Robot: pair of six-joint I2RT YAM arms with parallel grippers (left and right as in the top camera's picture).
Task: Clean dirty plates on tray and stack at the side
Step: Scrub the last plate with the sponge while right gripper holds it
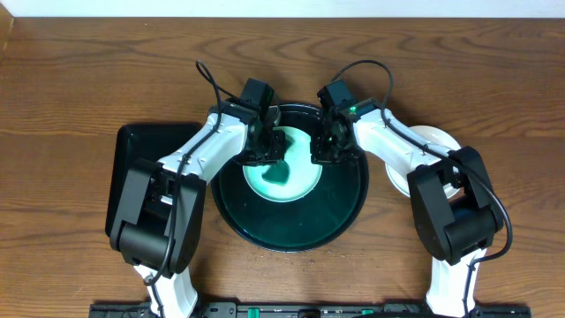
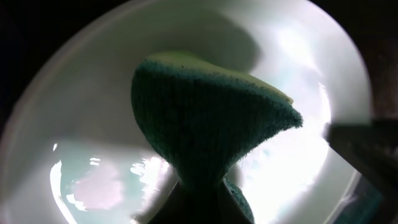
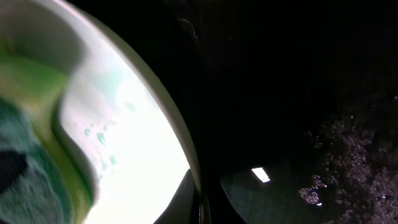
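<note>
Overhead, a brown wooden table [image 1: 71, 79] fills nearly the whole picture, with a pale strip beyond its far edge. Two trays lie on it: one round tray [image 1: 291, 237], dark and glossy, in the middle, and one black rectangular tray [image 1: 132, 141] just to its left, partly under the left arm [image 1: 159, 212]. Two plates show. One plate [image 1: 300, 181] lies inside the round tray with a teal smear [image 1: 281, 175] across it. A second plate [image 1: 437, 139], white, sits on the table right of that tray, half hidden by the right arm [image 1: 450, 212]. One green sponge [image 2: 205, 124] is pinched in the left gripper [image 1: 262, 150] over the smeared plate. The right gripper [image 1: 322, 150] is closed at that plate's right rim; whether it grips the rim I cannot tell.
</note>
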